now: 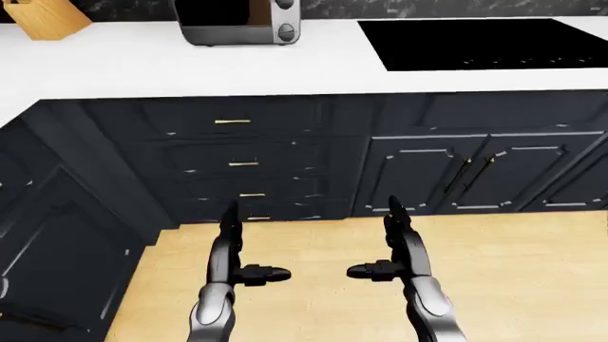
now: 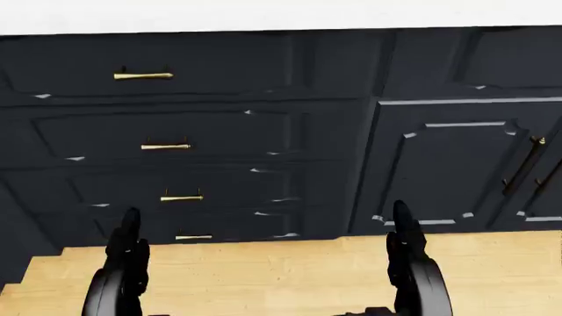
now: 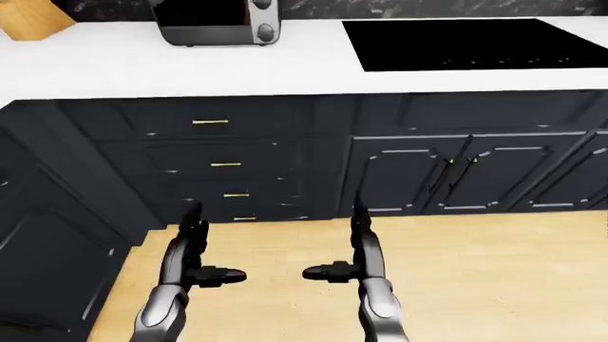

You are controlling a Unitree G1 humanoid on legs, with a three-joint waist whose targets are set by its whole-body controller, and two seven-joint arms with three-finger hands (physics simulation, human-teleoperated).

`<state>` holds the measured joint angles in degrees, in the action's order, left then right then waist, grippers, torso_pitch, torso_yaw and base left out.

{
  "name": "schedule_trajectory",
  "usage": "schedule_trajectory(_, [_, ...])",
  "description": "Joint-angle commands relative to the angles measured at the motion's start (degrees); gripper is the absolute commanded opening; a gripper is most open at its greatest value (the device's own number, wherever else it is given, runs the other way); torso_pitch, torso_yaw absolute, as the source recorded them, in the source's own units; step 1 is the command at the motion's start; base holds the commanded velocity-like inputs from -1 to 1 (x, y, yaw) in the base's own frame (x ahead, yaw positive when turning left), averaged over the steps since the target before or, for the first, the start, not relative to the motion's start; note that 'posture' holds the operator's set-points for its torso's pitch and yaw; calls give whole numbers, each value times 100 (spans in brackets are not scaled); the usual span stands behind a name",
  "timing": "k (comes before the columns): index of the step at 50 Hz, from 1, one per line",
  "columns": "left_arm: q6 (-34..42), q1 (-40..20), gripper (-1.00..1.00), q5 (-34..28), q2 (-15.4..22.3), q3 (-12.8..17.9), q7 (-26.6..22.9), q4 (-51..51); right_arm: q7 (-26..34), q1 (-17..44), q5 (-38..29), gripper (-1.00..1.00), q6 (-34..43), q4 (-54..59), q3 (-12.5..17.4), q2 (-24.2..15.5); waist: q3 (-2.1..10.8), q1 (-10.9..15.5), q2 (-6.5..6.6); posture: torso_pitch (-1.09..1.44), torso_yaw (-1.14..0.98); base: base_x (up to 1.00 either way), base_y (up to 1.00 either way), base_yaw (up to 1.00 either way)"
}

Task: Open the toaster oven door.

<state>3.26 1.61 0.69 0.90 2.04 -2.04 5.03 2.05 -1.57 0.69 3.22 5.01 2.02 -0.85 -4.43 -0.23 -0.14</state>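
Hovering open-fingered, left hand (image 1: 231,246) and right hand (image 1: 399,246), low over floor (image 1: 532,278).

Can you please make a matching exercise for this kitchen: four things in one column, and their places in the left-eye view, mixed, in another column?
Things:
1. toaster oven
2. black cooktop
3. wooden knife block
4. drawer stack with brass handles

Places:
A. top left corner
B. below the white counter, left of centre
C. top right, set in the counter
D. top edge, left of centre, on the counter

Pairs: 1-D, 2-C, 3-A, 4-B
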Motion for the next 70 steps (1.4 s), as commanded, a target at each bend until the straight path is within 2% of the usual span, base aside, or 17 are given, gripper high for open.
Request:
schedule_trajectory(1, [-185, -253, 100, -171, 61, 24, 152, -409, -53, 223, 36, 100, -190, -391, 79, -45, 5, -12, -45, 0, 0, 0, 0, 0])
schedule_trajectory(3, [34, -195, 100, -116, 46, 28, 89, -711, -61, 280, 65, 100, -253, -268, 77, -30, 355, 35, -3, 0, 0, 0, 0, 0])
schedule_trajectory(4, [87, -192, 100, -135, 44, 26, 100, -739, -114, 301, -6, 100, -259, -270, 63, -42, 301, 38, -2, 0, 0, 0, 0, 0])
schedule_trajectory(5, [170, -181, 100, -118, 33, 21, 92, -781, -140, 304, -69, 100, -246, -295, 50, -57, 98, 22, -34, 0, 0, 0, 0, 0])
schedule_trajectory(7, [152, -255, 100, -22, 45, 96, 76, -713, -137, 304, -50, 100, -169, -388, 68, -58, 395, 35, -49, 0, 0, 0, 0, 0])
schedule_trajectory(8, [120, -270, 100, -41, 63, 104, 83, -672, -124, 305, -39, 100, -193, -354, 80, -64, 429, 47, -46, 0, 0, 0, 0, 0])
schedule_trajectory(22, [519, -168, 100, -116, 64, 78, 103, -1371, -175, 216, -99, 100, 107, -841, -24, -12, 522, 48, -17, 0, 0, 0, 0, 0])
schedule_trajectory(30, [2053, -513, 100, -143, 175, 254, 74, -3154, -166, 583, 4, 100, 1451, -2390, 159, -131, 527, 49, -16, 0, 0, 0, 0, 0])
schedule_trajectory(38, [3073, -977, 100, -121, 297, 403, 57, -4001, -199, 985, 75, 100, 2290, -3173, 288, -226, 512, 47, -10, 0, 0, 0, 0, 0])
schedule_trajectory(43, [3856, -1504, 100, -41, 464, 547, 69, -4487, -241, 1339, 177, 100, 2947, -3738, 388, -326, 462, 55, -13, 0, 0, 0, 0, 0])
schedule_trajectory(47, [4779, -2162, 100, 90, 663, 677, 156, -5010, -358, 1900, 516, 100, 4084, -4646, 580, -436, 448, 60, -14, 0, 0, 0, 0, 0])
schedule_trajectory(58, [5530, -2735, 100, 327, 859, 791, 281, -5336, -640, 2331, 957, 100, 4825, -5150, 676, -610, 377, 64, -19, 0, 0, 0, 0, 0])
schedule_trajectory(59, [5547, -2762, 100, 349, 855, 768, 304, -5342, -658, 2349, 1013, 100, 4882, -5214, 692, -611, 515, 55, 8, 0, 0, 23, 0, 0])
schedule_trajectory(60, [5548, -2763, 100, 354, 856, 766, 309, -5342, -663, 2349, 1021, 100, 4885, -5217, 693, -614, 307, 50, 24, 0, 0, 23, 0, 0])
schedule_trajectory(63, [5576, -2790, 100, 412, 853, 743, 343, -5363, -702, 2349, 1109, 100, 4889, -5238, 682, -629, 100, 54, -20, 0, 0, 41, 0, 0])
schedule_trajectory(66, [5504, -2715, 100, 440, 839, 739, 363, -5355, -715, 2281, 1140, 100, 4822, -5215, 646, -617, 141, 75, -322, 0, 0, 45, 0, 0])
schedule_trajectory(70, [5403, -2581, 100, 499, 798, 769, 370, -5364, -731, 2235, 1159, 100, 4798, -5236, 615, -595, 175, 49, -266, 0, 0, 45, 0, 0])
